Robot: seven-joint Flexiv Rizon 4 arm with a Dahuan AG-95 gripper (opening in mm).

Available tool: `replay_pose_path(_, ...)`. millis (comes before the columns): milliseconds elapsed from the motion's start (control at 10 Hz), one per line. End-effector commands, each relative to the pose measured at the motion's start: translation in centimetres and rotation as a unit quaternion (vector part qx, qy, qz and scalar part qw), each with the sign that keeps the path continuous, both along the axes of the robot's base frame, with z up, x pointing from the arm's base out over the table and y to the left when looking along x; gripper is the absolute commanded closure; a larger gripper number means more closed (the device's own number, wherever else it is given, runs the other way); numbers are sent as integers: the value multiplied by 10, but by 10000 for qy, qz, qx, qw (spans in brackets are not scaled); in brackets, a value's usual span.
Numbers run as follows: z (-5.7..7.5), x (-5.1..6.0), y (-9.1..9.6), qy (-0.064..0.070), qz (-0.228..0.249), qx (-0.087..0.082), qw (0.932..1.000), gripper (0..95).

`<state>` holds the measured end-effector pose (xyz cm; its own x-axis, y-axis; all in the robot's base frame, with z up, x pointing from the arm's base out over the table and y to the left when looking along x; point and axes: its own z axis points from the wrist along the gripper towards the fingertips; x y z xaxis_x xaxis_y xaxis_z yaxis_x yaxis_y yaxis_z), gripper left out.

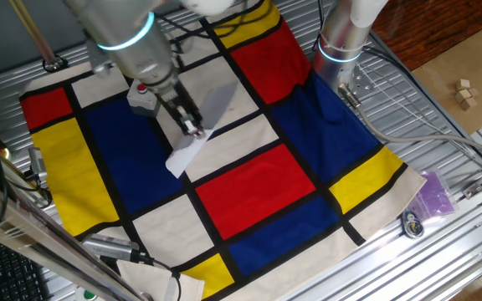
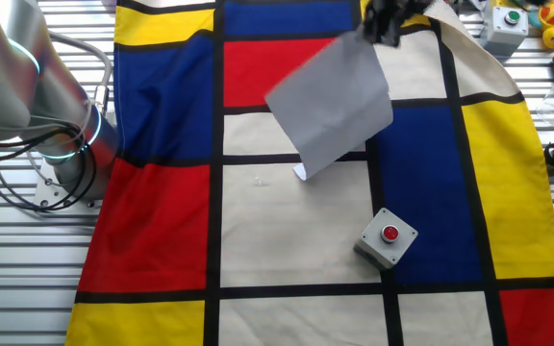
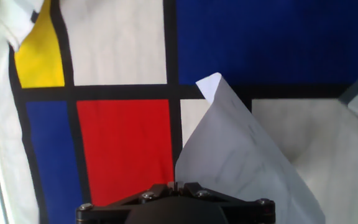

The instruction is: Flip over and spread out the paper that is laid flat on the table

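The paper (image 2: pixel 335 106) is lifted off the cloth-covered table (image 1: pixel 442 155) and hangs tilted in the air. One corner points down toward a cream panel. My gripper (image 1: pixel 193 128) is shut on one edge of the sheet. In the hand view the fingers (image 3: pixel 160 190) meet at the bottom of the frame, pinching the paper (image 3: pixel 241 158), which curls away to the right with its far corner raised. In the other fixed view the gripper (image 2: pixel 388 21) shows dark at the paper's upper edge. The paper's lower corner (image 1: pixel 184 157) is close above the cloth.
A grey box with a red button (image 2: pixel 388 237) stands on the cloth close to the paper. A second arm's base (image 1: pixel 341 42) stands at the cloth's far edge. A purple bag (image 1: pixel 433 192) and cables lie on the bare slats to the right.
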<state>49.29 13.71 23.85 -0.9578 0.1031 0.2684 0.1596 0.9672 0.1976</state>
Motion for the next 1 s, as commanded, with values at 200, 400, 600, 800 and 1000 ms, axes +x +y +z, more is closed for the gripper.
replay_pose_path(200,-2,0,29,63,-417,204,9989,950)
replay_pose_path(400,-3,1,30,20,-463,440,9980,950)
replay_pose_path(600,-9,1,32,-72,-460,507,9976,950)
replay_pose_path(800,-16,2,35,-127,-484,519,9974,950)
replay_pose_path(1000,-21,2,37,-157,-523,570,9969,950)
